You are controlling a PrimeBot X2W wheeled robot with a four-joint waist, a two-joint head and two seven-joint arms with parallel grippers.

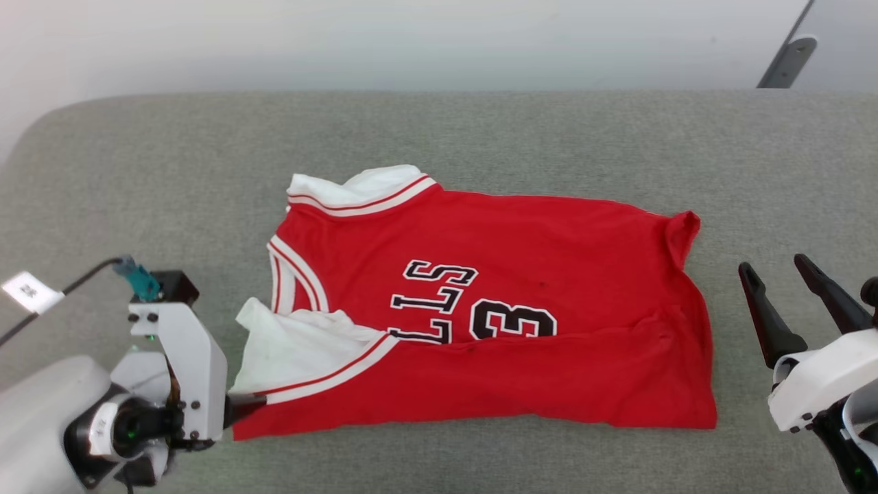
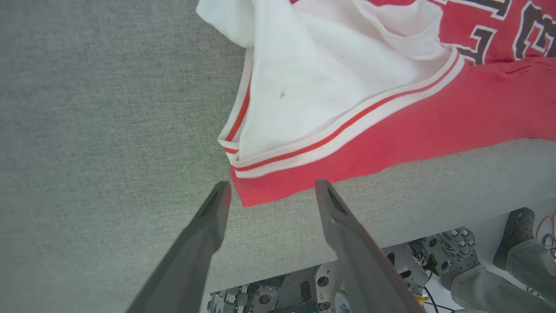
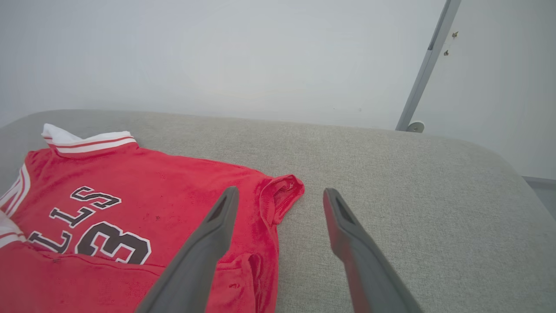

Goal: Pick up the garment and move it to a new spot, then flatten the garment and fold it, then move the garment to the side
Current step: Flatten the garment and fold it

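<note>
Head view, garment: a large red jersey garment [image 1: 521, 274] with white sleeve panels, red-and-white striped trim and black-and-white lettering lies flat at the middle of the grey woven fabric cushion [image 1: 480, 130]. Its near long edge is doubled over the lower lettering.
Head view, left pincer: the left pincer [image 1: 243, 406] shows one dark fingertip at the garment's near left corner.
Head view, right pincer: the right pincer [image 1: 774, 266] is spread wide, empty, and apart from the garment's right edge.
Left wrist view, left pincer: the fingers are spread wide and pinch nothing. The tips flank the garment's red corner below the striped trim; whether they touch it cannot be told.
Left wrist view, margin: a person's dark shoe [image 2: 517, 230] shows beyond the cushion's edge.
Right wrist view, right pincer: the fingers are parted wide and hold nothing, one over the garment's flat red part, the other over bare cushion.
</note>
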